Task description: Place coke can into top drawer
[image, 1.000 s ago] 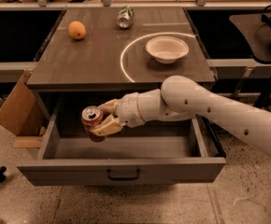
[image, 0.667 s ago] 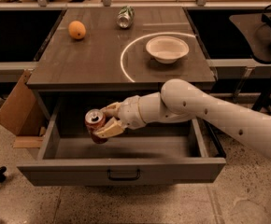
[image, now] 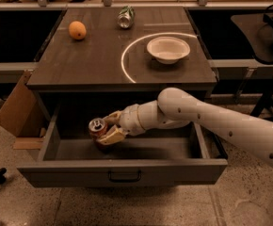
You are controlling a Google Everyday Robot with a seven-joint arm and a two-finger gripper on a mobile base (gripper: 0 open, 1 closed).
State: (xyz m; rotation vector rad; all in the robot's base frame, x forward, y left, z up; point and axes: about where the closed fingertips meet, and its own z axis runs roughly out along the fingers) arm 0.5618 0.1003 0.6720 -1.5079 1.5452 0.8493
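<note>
The coke can (image: 97, 128), red with a silver top, is held upright inside the open top drawer (image: 122, 172), low over the drawer's floor at its left-middle. My gripper (image: 109, 128) is shut on the can, its pale fingers (image: 110, 135) wrapped around the can's right side. My white arm reaches in from the right over the drawer's right wall. The drawer is pulled out wide, with its dark bar handle (image: 124, 176) centred on the front panel.
On the cabinet top (image: 89, 65) are an orange (image: 77, 30) at the back left, a silver-green can (image: 125, 17) lying at the back middle and a white bowl (image: 168, 49) at the right. A cardboard box (image: 16, 109) leans at the cabinet's left.
My gripper has moved slightly lower and to the right with the can, deeper into the drawer. The drawer and the things on the top have not moved.
</note>
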